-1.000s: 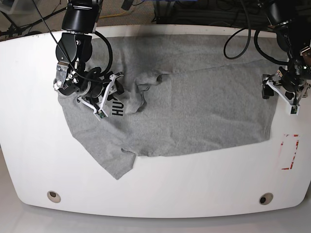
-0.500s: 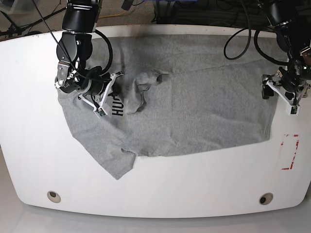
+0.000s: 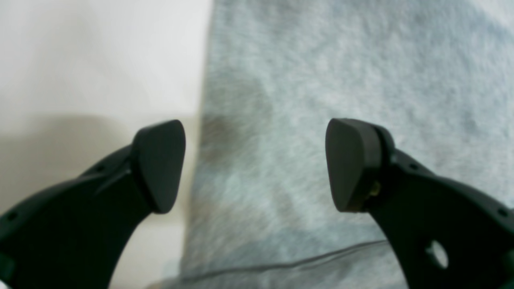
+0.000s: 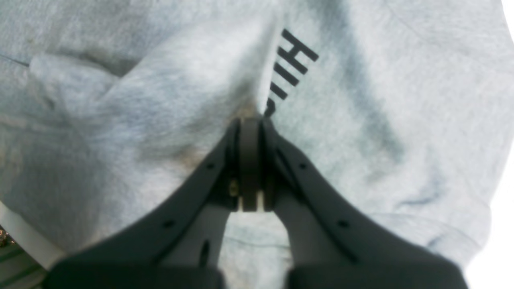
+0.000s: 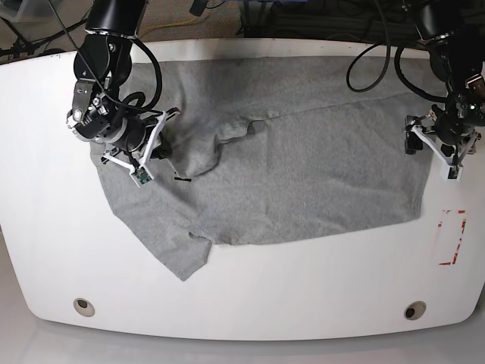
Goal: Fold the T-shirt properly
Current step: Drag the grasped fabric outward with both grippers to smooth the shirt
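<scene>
White table (image 5: 303, 288) with rounded corners. Two round metal-ringed holes near its front edge: one at the left (image 5: 84, 306), one at the right (image 5: 414, 310). A red dashed rectangle (image 5: 452, 236) is marked on the surface near the right edge. Black cables (image 5: 371, 53) hang over the far right corner.

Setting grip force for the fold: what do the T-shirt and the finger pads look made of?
T-shirt: soft heathered grey knit, probably cotton jersey; matte, fuzzy, bunching where the right gripper pinches it. Left gripper pads: smooth matte black, rubber or plastic; cannot tell which.
</scene>
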### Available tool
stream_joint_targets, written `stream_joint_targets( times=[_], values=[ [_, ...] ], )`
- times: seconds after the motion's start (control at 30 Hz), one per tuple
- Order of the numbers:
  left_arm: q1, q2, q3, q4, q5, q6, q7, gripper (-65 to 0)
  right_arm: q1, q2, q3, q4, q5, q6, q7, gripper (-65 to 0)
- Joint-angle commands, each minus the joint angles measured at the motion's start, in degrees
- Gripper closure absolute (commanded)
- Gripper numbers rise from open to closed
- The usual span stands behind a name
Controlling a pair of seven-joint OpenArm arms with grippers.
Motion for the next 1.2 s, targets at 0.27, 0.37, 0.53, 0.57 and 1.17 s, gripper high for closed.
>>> stream_joint_targets(
  times=[0.27, 0.37, 0.53, 0.57, 1.17],
  values=[
    [-0.6, -1.0, -0.3, 0.8, -0.6, 0.1, -0.8, -51.1, 5.2, 2.7, 4.3, -4.2, 0.4, -0.1, 1.4, 0.0],
    [-0.3, -1.0, -0.3, 0.8, -0.6, 0.1, -0.8, -51.1, 6.3, 3.0, 4.3, -6.9, 0.3, -0.1, 2.4, 0.0],
    [0.8, -1.0, -0.3, 1.1, -0.7, 0.0, -0.9, -51.1, 7.3, 3.4, 4.3, -12.1, 0.2, -0.1, 4.3, -14.0],
    [0.9, -1.0, -0.3, 1.1, -0.8, 0.0, -0.9, -51.1, 7.3, 4.1, 4.3, -12.2, 0.2, -0.1, 4.3, -19.0],
    [14.4, 1.4, -0.5, 16.6, -1.1, -14.7, -0.5, -51.1, -9.5, 1.3, 20.6, 5.4, 0.7, -0.1, 0.3, -40.1]
  ],
)
